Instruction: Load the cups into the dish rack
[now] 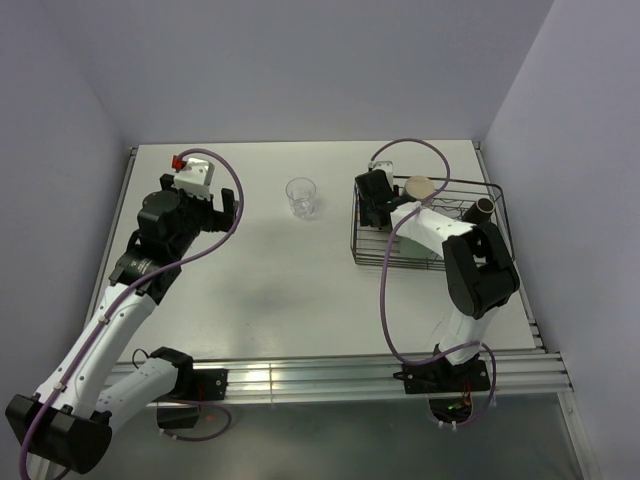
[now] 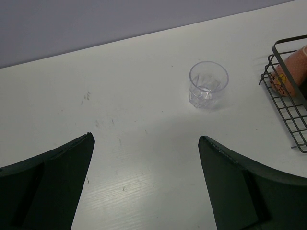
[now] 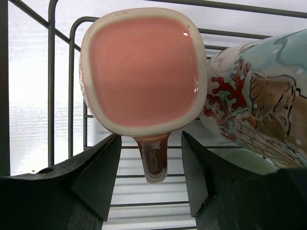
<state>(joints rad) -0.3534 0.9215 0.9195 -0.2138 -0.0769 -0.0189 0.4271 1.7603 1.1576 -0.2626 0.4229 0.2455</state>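
**A:** What is the left gripper (image 2: 145, 138) doing?

**B:** It hangs over the far left corner of the table (image 2: 120, 96), fingers spread wide with nothing between them. Its camera looks across at a clear glass (image 2: 208, 85), upright near the middle of the far edge.

**A:** And the dish rack (image 1: 354, 235)?

**B:** It sits in the far right corner. From above, the right arm (image 1: 440, 235) reaches into the rack's left end and hides what lies there. A brown cup (image 1: 483, 208) at the right end and one with a round tan top near the far side show plainly.

**A:** Does the wrist camera help?

**B:** Yes. The right gripper (image 3: 151, 139) straddles the handle of a pink mug (image 3: 144, 72) lying on its side in the rack. The fingers are partly open, with a gap on either side of the handle, and they grip nothing. A patterned mug (image 3: 254, 100) lies just right of it. I cannot tell whether the two touch.
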